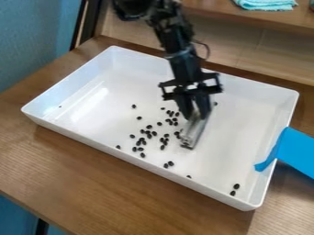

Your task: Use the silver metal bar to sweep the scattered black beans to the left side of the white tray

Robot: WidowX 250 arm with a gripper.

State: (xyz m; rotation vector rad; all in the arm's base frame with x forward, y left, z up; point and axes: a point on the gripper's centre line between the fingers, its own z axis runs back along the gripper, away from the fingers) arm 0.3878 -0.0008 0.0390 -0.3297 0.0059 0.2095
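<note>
The gripper [195,109] grasps a pale, narrow tool [194,130] right of the white tray's [80,137] centre, beside small black beans [149,126]. The tool is probably light, stiff and smooth; hold its upper end. The beans likely roll easily.

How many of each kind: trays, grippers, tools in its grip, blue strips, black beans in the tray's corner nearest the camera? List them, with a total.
White tray: 1
Gripper: 1
Held tool: 1
Blue strip: 1
Black beans in that corner: 2
Total: 6
</note>
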